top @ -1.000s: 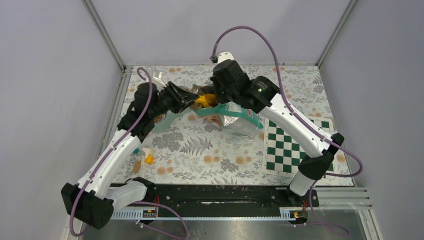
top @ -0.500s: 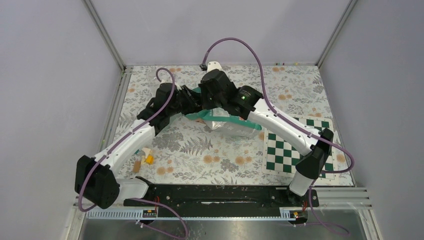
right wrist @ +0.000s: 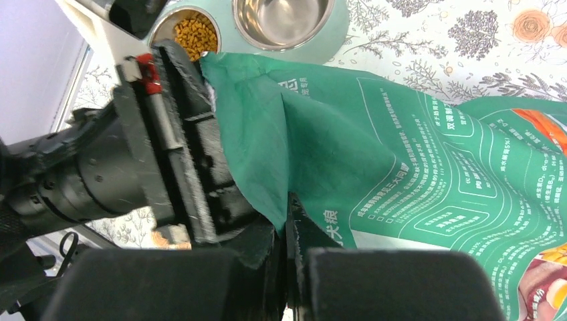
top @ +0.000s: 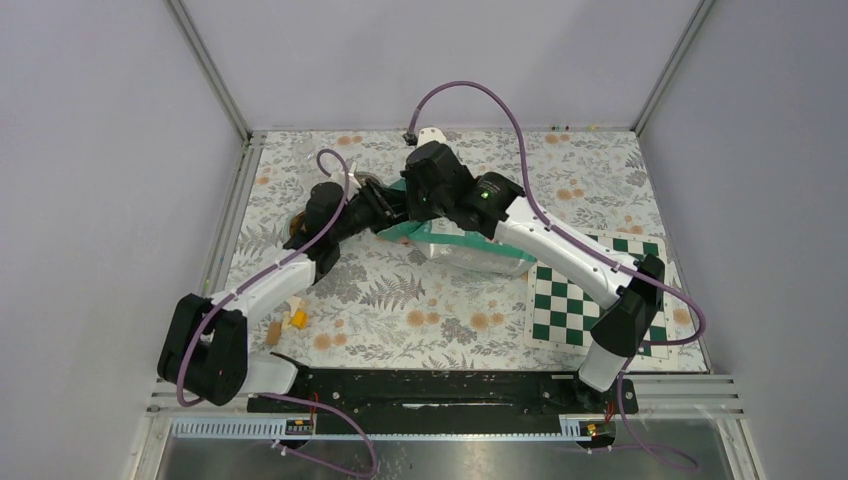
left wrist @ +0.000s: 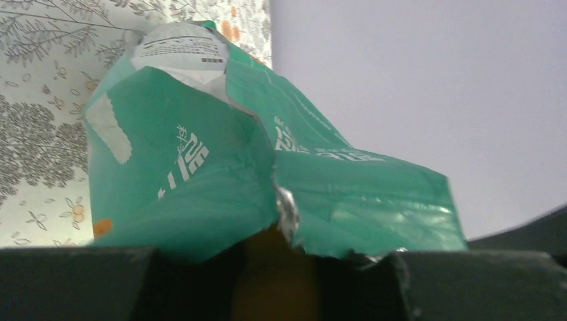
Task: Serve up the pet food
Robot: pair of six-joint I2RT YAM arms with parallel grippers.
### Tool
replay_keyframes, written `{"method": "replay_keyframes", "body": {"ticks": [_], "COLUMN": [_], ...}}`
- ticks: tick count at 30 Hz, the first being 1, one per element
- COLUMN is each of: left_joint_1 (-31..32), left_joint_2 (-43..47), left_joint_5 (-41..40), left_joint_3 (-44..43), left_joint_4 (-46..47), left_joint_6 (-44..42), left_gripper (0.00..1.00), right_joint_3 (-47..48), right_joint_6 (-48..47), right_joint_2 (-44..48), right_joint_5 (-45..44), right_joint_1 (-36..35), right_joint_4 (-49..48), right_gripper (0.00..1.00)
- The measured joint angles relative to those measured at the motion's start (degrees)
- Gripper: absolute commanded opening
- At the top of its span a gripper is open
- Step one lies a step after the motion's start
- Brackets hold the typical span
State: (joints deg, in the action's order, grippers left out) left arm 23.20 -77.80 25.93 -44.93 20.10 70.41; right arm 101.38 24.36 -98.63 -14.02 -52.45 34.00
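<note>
Jaws of right gripper (right wrist: 289, 221) on bag (right wrist: 401, 167), pet food (right wrist: 195, 33) beyond.

- The bag (right wrist: 414, 167) is showing teal green with white print and a silver lining.
- The pet food (right wrist: 195, 35) is showing brown-orange.
- The bowl stand (right wrist: 227, 40) is showing pale mint.
- The empty bowl (right wrist: 281, 20) is gleaming silver.
- The tablecloth (top: 420, 310) is wearing grey ferns and orange flowers on white.
- The chessboard (top: 565, 305) is showing green-and-white checks.
- The cable (top: 470, 85) is showing purple.
- The ochre piece (left wrist: 271, 281) is showing dull yellow.
</note>
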Motion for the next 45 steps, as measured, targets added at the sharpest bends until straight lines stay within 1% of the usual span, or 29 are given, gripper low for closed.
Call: {"method": "replay_keyframes", "body": {"ticks": [5, 10, 15, 20, 28, 33, 40, 45], "left_joint_1": [-4.2, -8.1, -10.9, -15.2, -17.3, -17.5, -17.5, -17.5], "left_joint_2": [6.7, 13.7, 19.7, 25.2, 27.1, 27.0, 24.4, 24.4], "left_joint_5": [2.3, 2.6, 2.8, 2.9, 3.3, 4.3, 8.5, 9.7], "left_joint_3": [3.8, 7.1, 7.4, 8.0, 8.0, 6.4, -3.1, -6.4], "left_joint_4": [1.1, 1.2, -1.7, -4.0, -5.5, -7.7, -14.4, -18.3], "left_joint_6": [7.0, 11.3, 12.9, 14.2, 13.4, 7.5, -9.6, -19.3], "left_gripper": [0.0, 0.0, 0.0, 0.0, 0.0, 0.0, 0.0, 0.0], "right_joint_3": [2.3, 5.4, 7.0, 7.5, 7.5, 7.5, 7.5, 7.5], "right_joint_6": [0.4, 0.9, 1.3, 1.6, 1.6, 1.6, 1.5, 1.5], "right_joint_2": [0.0, 0.4, 1.8, 2.3, 2.8, 3.4, 4.0, 4.4], "right_joint_5": [0.0, -0.2, -0.5, -0.4, -0.2, 0.1, 0.0, 0.0], "right_joint_1": [0.3, 2.4, 4.6, 5.6, 6.3, 6.6, 6.8, 6.9], "right_joint_4": [3.9, 7.7, 10.2, 10.9, 11.0, 11.7, 12.1, 12.5], "right_gripper": [0.0, 0.0, 0.0, 0.0, 0.0, 0.0, 0.0, 0.0]}}
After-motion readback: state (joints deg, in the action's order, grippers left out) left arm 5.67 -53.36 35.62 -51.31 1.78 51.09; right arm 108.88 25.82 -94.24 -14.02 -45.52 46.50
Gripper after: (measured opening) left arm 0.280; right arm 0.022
